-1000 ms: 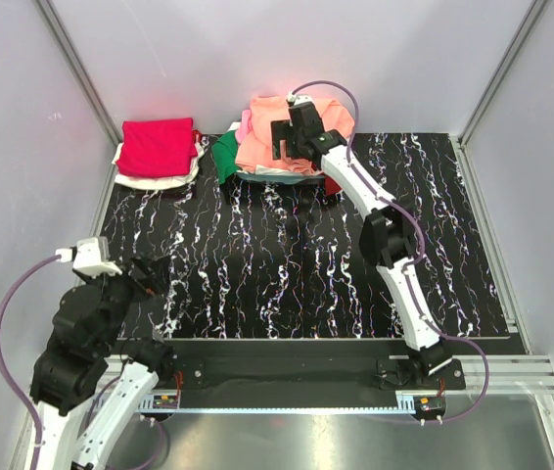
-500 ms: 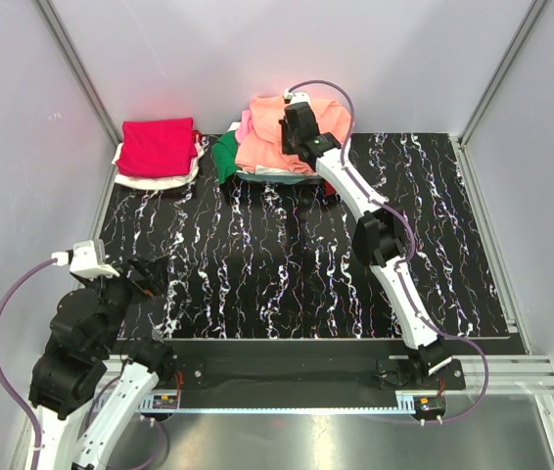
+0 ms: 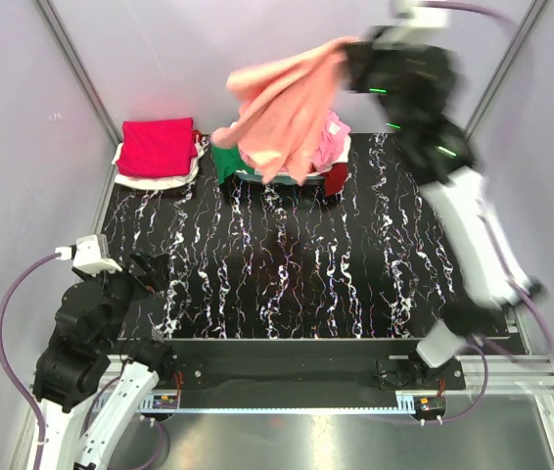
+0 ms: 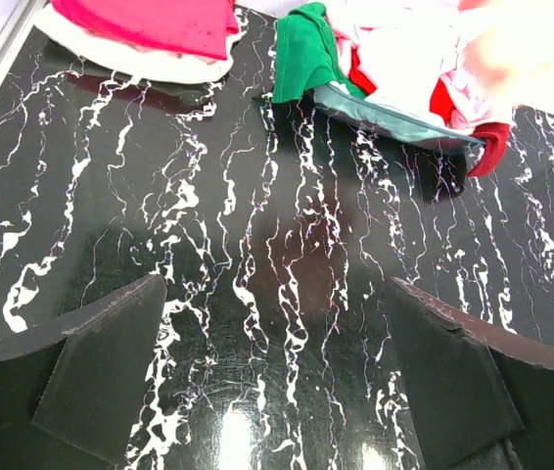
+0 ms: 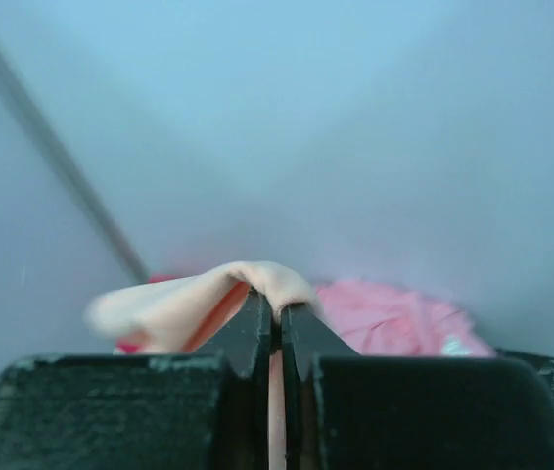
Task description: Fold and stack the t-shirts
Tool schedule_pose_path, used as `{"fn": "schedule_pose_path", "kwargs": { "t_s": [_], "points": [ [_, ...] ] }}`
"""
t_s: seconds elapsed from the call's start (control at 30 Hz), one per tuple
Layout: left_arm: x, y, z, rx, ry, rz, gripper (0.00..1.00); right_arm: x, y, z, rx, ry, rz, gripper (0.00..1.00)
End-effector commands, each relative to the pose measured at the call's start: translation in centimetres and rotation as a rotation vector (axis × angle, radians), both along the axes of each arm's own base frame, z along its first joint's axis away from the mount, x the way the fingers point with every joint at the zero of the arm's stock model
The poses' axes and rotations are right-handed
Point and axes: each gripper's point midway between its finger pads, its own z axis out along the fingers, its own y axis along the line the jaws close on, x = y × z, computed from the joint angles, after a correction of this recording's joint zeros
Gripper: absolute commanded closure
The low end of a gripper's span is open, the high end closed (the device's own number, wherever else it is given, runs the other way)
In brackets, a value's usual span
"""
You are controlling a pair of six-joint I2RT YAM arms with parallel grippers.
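Note:
My right gripper (image 3: 353, 61) is raised high over the back of the mat and is shut on the salmon-orange t-shirt (image 3: 282, 113), which hangs from it above the heap. In the right wrist view a fold of that t-shirt (image 5: 208, 299) is pinched between the closed fingers of my right gripper (image 5: 278, 315). Below lies the heap with a pink t-shirt (image 3: 330, 137), a green one (image 3: 224, 161) and a red one (image 3: 336, 176). A folded crimson t-shirt (image 3: 156, 145) rests on a white one (image 3: 145, 179) at the back left. My left gripper (image 4: 277, 377) stands open over the bare mat, near left.
The black marble-patterned mat (image 3: 297, 264) covers the table. Grey walls with metal posts (image 3: 81, 73) close in the back and sides. A metal rail (image 3: 297, 377) with the arm bases runs along the near edge.
My right gripper shut on the salmon-orange t-shirt on the heap, then swung up and to the right, lifting it off the heap. The left arm barely moved.

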Motion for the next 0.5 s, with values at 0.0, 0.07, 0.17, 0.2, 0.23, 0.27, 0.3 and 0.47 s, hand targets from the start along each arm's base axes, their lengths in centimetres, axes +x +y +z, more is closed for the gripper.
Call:
{"fn": "schedule_pose_path", "kwargs": {
  "t_s": [0.0,0.07,0.17,0.2,0.23,0.27,0.3,0.47],
  "points": [
    [0.9,-0.5,0.7,-0.005,-0.03,-0.014,0.01,-3.4,-14.5,1.8,0.115,-0.016,-0.431,1.0],
    [1.2,-1.1,0.5,0.004,-0.01,-0.045,0.01,-3.4,-19.8,-6.0,0.126,0.181,-0.635,0.16],
    [2.0,-2.9,0.0,0.016,0.051,-0.13,0.01,-5.0,-20.8,-18.3,0.013,0.557,-0.667,0.0],
    [2.1,-3.0,-0.7,0.021,0.098,-0.132,0.01,-6.4,-20.6,-21.8,-0.037,0.675,-0.653,0.0],
    [2.8,-3.4,-1.7,0.026,0.163,-0.13,0.01,-7.7,-19.3,-26.2,-0.036,0.803,-0.597,0.0],
    [3.1,-3.6,-2.0,0.029,0.193,-0.138,0.01,-8.8,-18.7,-28.2,-0.026,0.87,-0.568,0.0],
    [3.3,-3.9,-2.6,0.034,0.226,-0.151,0.01,-9.6,-17.9,-29.8,0.0,0.917,-0.538,0.0],
    [3.9,-6.5,-5.3,-0.036,0.349,-0.231,0.01,-12.9,-14.9,-36.3,0.077,1.061,-0.37,0.0]
  ]
}}
